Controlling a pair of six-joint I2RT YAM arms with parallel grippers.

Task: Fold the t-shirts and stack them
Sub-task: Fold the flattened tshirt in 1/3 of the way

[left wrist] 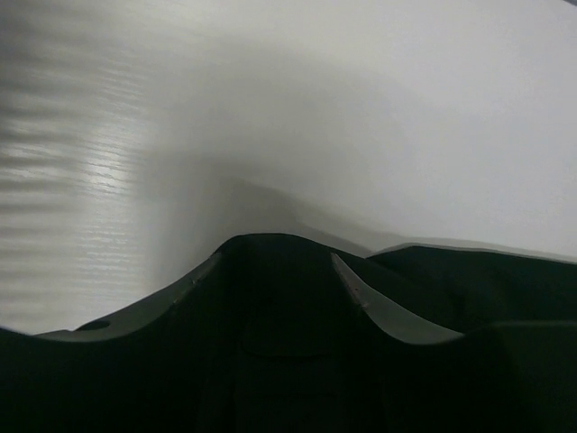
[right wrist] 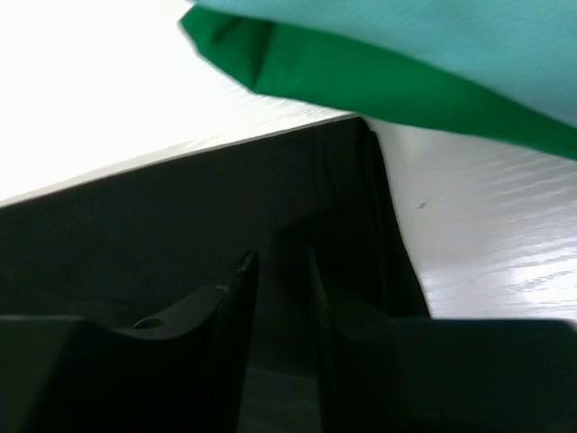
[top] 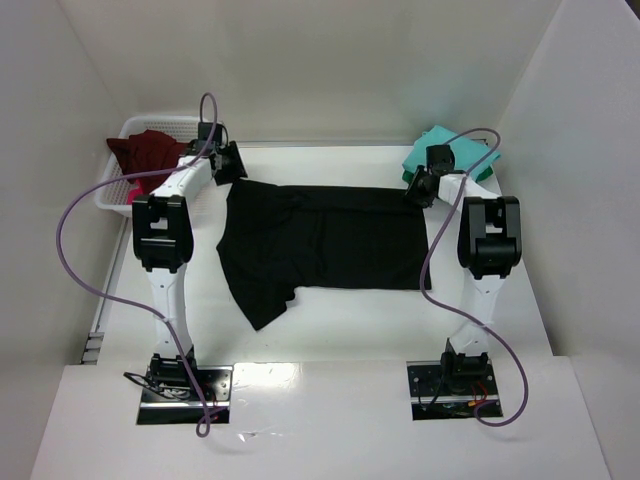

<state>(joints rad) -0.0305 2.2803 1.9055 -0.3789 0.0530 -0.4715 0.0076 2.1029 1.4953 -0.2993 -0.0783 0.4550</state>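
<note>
A large black t-shirt (top: pixel 325 240) lies spread across the middle of the table. My left gripper (top: pixel 232 170) is at the shirt's back left corner. In the left wrist view the gripper (left wrist: pixel 275 262) has a hump of black cloth (left wrist: pixel 279 361) filling the space between its fingers (left wrist: pixel 379 311). My right gripper (top: pixel 413 190) is at the back right corner. In the right wrist view the gripper (right wrist: pixel 281 266) has its jaws close together on the black shirt's edge (right wrist: pixel 162 225). Folded teal and green shirts (top: pixel 448 152) lie just behind the right gripper, and also show in the right wrist view (right wrist: pixel 379 54).
A white lattice basket (top: pixel 118 190) stands at the back left, holding a maroon shirt (top: pixel 145 150) and some pink cloth (top: pixel 132 194). White walls close in the back and both sides. Purple cables loop beside each arm.
</note>
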